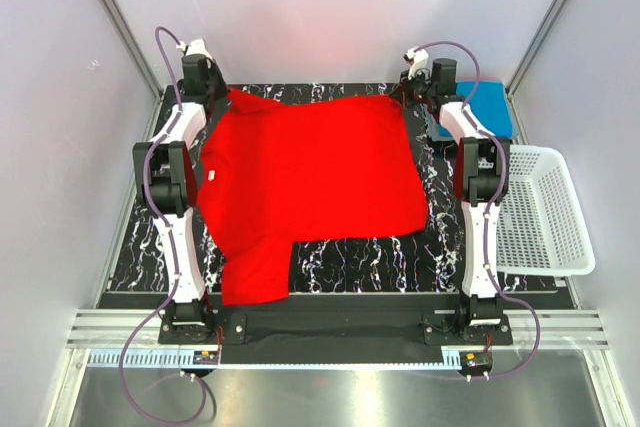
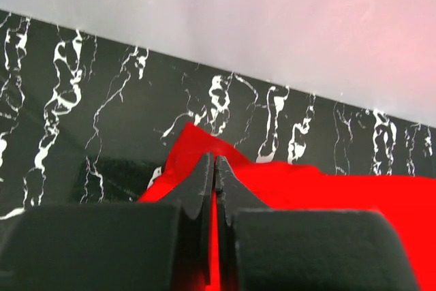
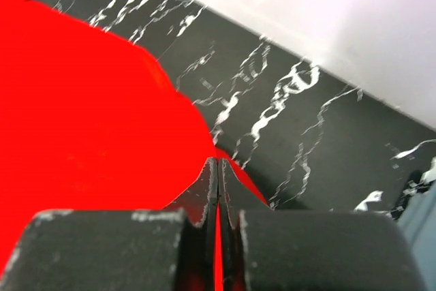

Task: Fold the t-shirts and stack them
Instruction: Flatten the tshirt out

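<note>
Lying spread across the black marbled worktop (image 1: 380,257), the red t-shirt (image 1: 310,182) fills most of the middle, with one sleeve reaching toward the near edge at about 7 o'clock. At 3 o'clock, on the worktop's right side, stands a white mesh basket (image 1: 545,217). Farther back, both arms stretch to the shirt's far edge. The left pincer (image 2: 214,163), at roughly 11 o'clock, is pressed together on a far-left tip of the red cloth, which rises off the surface into its tips. The right pincer (image 3: 218,163), at roughly 1 o'clock, is likewise pressed together, pinching the far-right corner of the same shirt. Beyond the right arm, at about 2 o'clock, a bright blue t-shirt (image 1: 490,107) lies near the back wall; it seems folded, though the arm hides part of it.
</note>
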You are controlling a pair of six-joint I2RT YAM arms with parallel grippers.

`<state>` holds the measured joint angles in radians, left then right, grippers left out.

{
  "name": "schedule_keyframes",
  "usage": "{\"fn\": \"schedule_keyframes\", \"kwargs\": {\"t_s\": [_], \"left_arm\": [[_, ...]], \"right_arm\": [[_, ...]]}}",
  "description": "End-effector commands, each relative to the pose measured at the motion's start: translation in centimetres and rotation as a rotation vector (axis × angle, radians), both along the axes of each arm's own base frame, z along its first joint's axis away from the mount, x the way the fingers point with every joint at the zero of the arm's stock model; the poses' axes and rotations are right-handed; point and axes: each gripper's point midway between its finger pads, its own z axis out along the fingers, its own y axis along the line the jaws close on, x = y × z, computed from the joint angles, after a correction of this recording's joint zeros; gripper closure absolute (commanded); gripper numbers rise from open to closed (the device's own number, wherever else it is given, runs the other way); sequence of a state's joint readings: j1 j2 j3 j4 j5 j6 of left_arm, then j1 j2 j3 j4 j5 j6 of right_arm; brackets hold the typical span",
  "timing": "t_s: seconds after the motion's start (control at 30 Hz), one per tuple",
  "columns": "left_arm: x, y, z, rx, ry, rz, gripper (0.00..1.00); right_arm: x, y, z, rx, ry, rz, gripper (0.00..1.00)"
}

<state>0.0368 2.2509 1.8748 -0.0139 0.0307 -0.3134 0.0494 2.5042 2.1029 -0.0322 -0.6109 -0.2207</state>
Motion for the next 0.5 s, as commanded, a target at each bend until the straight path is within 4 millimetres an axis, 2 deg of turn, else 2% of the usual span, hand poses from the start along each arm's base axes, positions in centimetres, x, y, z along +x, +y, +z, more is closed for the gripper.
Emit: {"fn": "schedule_keyframes", "kwargs": {"t_s": [0.0, 0.1, 0.23, 0.37, 0.43, 0.47], "left_arm": [[2.1, 0.4, 6.0, 0.004, -0.174, 0.022, 1.0], [1.5, 0.9, 5.9, -0.048, -0.134, 0.079, 1.0], [0.4, 1.0, 7.8, -0.101, -0.122, 0.122, 1.0], [0.6, 1.4, 9.1, -0.085, -0.13, 0.141, 1.0], [0.8, 1.7, 8.6, -0.078, -0.111, 0.149, 1.0], [0.8, 1.7, 8.6, -0.078, -0.1, 0.153, 1.0]], "right_arm": [[2.7, -0.7, 6.1, 0.009, -0.181, -0.048, 1.0], [3.4, -1.1, 5.4, -0.015, -0.204, -0.07, 1.0], [4.4, -1.4, 4.9, -0.038, -0.225, -0.08, 1.0], [5.4, -1.0, 6.8, 0.017, -0.274, -0.085, 1.0], [5.6, -0.5, 7.8, 0.092, -0.292, -0.089, 1.0], [5.5, -0.2, 7.4, 0.121, -0.284, -0.09, 1.0]]}}
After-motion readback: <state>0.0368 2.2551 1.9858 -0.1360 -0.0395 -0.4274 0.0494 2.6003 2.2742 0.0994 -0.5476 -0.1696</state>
